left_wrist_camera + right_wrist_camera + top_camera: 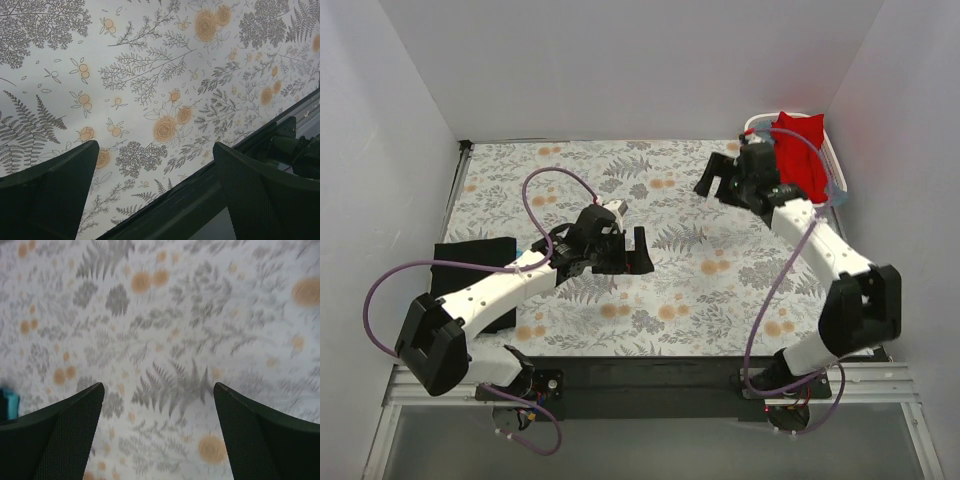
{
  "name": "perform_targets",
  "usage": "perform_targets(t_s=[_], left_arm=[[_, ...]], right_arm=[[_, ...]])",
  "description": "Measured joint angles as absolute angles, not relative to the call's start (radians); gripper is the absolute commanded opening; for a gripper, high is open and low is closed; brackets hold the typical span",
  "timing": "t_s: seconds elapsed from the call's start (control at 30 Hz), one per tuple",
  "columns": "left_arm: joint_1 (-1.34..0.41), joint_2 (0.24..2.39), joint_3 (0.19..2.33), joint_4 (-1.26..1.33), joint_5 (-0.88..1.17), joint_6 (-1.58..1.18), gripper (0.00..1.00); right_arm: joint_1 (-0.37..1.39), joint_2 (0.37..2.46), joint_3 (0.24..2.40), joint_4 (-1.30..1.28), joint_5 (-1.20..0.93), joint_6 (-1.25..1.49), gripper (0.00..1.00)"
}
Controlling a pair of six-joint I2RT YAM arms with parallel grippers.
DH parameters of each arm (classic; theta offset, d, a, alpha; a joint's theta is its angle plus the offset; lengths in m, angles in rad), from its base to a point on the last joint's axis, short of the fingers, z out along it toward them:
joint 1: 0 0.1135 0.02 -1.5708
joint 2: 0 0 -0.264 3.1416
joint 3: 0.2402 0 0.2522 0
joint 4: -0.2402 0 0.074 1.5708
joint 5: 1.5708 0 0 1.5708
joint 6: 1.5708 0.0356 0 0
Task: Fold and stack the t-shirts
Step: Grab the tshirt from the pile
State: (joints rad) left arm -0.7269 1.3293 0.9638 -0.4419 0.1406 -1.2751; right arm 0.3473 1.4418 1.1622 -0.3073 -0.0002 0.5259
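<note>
I see both sets of jaws spread wide and empty: the left gripper (628, 254) hangs over the middle of the floral tablecloth (670, 200), the right gripper (718, 183) over its far right part. The black t-shirt (470, 255) lies flat at the cloth's left edge. The red t-shirt (800, 150) sits bunched in a white basket (836, 168) at its far right corner.

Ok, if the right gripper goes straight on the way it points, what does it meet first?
Most likely the bare floral tablecloth: the open right gripper shows only its pattern between its jaws. The red t-shirt lies behind it.
</note>
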Motion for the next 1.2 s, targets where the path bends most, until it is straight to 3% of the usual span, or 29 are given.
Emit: perform_targets(t_s=[0.2, 0.37, 0.53, 1.0, 1.1, 1.2], left_arm=[[-0.722, 1.267, 0.926, -0.444, 0.121, -1.272, 0.98], [-0.72, 1.194, 0.917, -0.436, 0.102, -1.27, 0.98], [-0.717, 1.197, 0.914, -0.432, 0.092, -1.268, 0.98], [-0.715, 1.248, 0.905, -0.43, 0.11, -1.261, 0.98], [-0.715, 1.258, 0.905, -0.425, 0.118, -1.26, 0.98], [-0.712, 1.268, 0.905, -0.425, 0.124, -1.26, 0.98]], right_arm=[[0.141, 1.776, 1.576, -0.271, 0.121, 0.412, 0.96], [0.02, 1.948, 1.69, -0.247, 0.22, 0.319, 0.94], [0.005, 2.132, 1.794, -0.243, 0.28, 0.224, 0.93], [-0.048, 2.199, 1.761, -0.199, 0.44, 0.18, 0.83], [-0.072, 2.193, 1.729, -0.186, 0.435, 0.18, 0.77], [-0.08, 2.192, 1.724, -0.171, 0.422, 0.181, 0.63]])
